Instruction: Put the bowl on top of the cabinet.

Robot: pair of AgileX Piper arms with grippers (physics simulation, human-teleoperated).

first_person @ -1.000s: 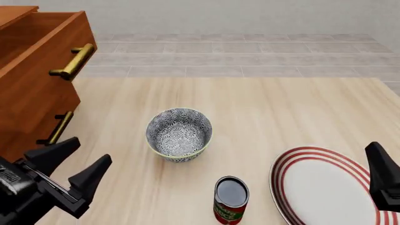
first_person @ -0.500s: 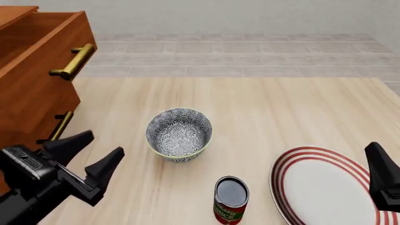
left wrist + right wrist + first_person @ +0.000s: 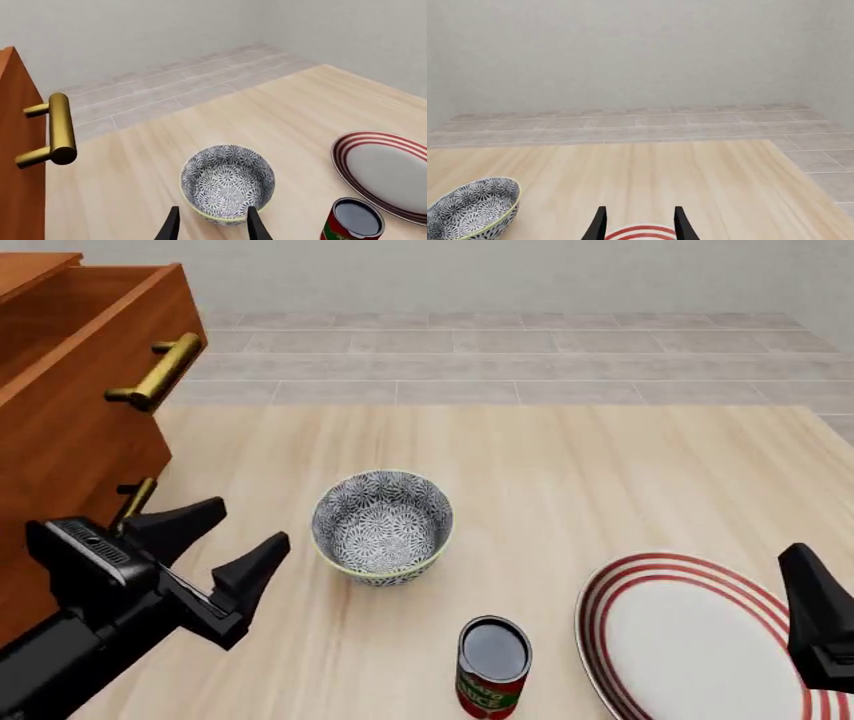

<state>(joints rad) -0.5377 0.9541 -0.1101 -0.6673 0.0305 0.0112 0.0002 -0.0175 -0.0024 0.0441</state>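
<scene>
Reaching low over the bench, the left claw has its jaws spread wide and empty, lined up to take the bowl, which sits upright just ahead of its tips, not yet touched. Beside this claw, on its outer side, stands the cabinet, close enough for a short lift. Beyond the bowl, a can and a plate lie toward the right claw, which hangs over the plate with its fingers set apart and nothing between them.

Open red-labelled can upright on pale wooden table, just beside white red-ringed plate, apart
</scene>
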